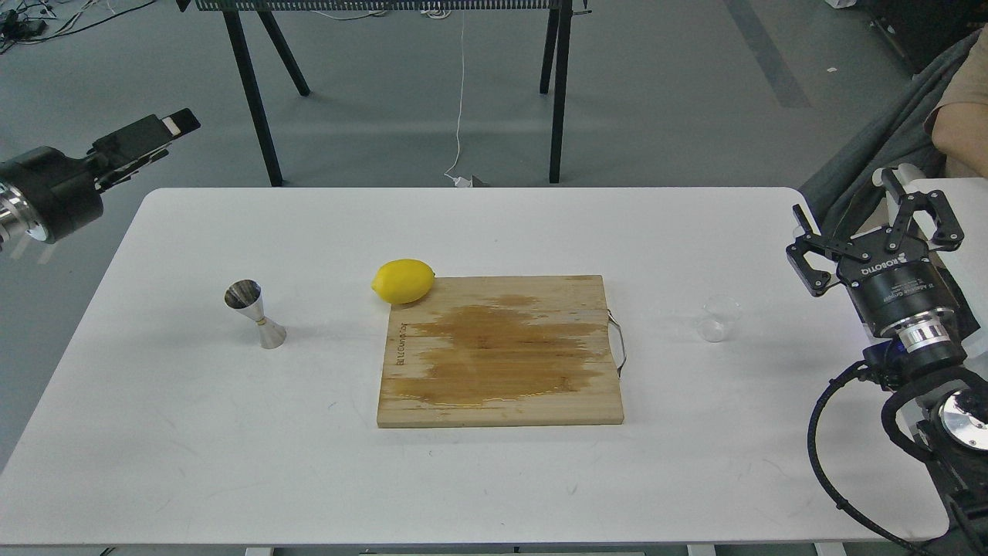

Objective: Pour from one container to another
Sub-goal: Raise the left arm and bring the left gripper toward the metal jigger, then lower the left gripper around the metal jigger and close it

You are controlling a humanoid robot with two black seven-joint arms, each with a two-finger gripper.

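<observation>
The small clear plastic cup [718, 317] stands upright on the white table [231, 432], right of the cutting board. The steel hourglass jigger [255, 313] stands upright on the table's left side. My right gripper [874, 235] hovers open above the table's right edge, right of the cup and apart from it, with nothing between its fingers. My left gripper [158, 135] reaches in at the far left, above the table's back left corner and well behind the jigger. It is seen side-on and dark, so its two fingers cannot be told apart.
A wooden cutting board [502, 351] with a wet stain and a metal handle lies mid-table. A lemon [403, 280] sits at its back left corner. A person's arm [957, 123] is at the far right. Black trestle legs [255, 93] stand behind the table.
</observation>
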